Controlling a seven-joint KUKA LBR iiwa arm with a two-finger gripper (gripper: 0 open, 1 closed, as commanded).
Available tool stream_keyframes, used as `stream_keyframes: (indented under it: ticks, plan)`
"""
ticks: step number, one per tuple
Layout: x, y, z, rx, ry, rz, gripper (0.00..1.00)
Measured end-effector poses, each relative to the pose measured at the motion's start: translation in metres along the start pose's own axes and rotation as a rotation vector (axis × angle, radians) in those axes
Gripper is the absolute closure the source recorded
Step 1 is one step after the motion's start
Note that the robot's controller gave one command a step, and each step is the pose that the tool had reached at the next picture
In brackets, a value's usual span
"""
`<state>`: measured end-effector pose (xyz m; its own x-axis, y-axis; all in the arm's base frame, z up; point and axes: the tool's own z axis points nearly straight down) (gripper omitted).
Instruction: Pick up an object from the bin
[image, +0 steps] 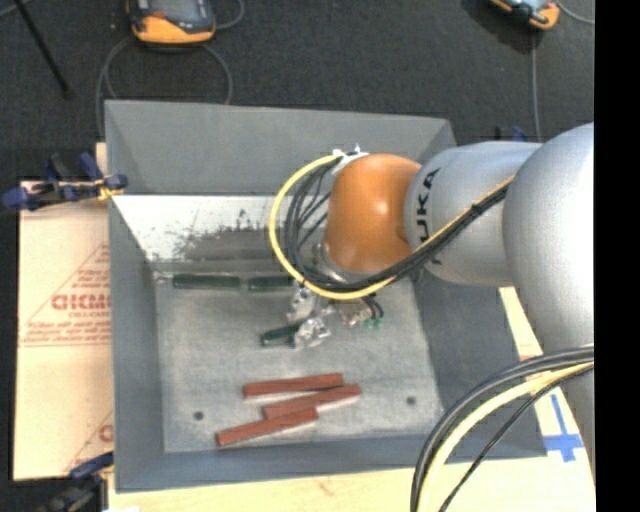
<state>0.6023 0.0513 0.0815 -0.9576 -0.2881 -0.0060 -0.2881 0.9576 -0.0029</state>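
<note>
My gripper (309, 323) hangs low in the middle of the bin, under the orange wrist cover. A short dark green stick (276, 338) lies on the bin floor right at its left side, its right end hidden beneath the gripper. Whether they touch I cannot tell. A small green piece (373, 322) peeks out at the gripper's right. Three reddish-brown flat sticks (293, 386) (311, 403) (266, 428) lie side by side toward the front of the bin, apart from the gripper.
Two more dark green sticks (206, 282) (270, 284) lie end to end along the foot of the back wall. The arm and its cables cover the bin's right half. Open floor lies at the left and front right.
</note>
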Motion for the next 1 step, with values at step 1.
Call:
stream_keyframes:
  ticks: [1]
  plan:
    - [-0.0092,0.0094,-0.195,-0.002,0.004,-0.038,1.0]
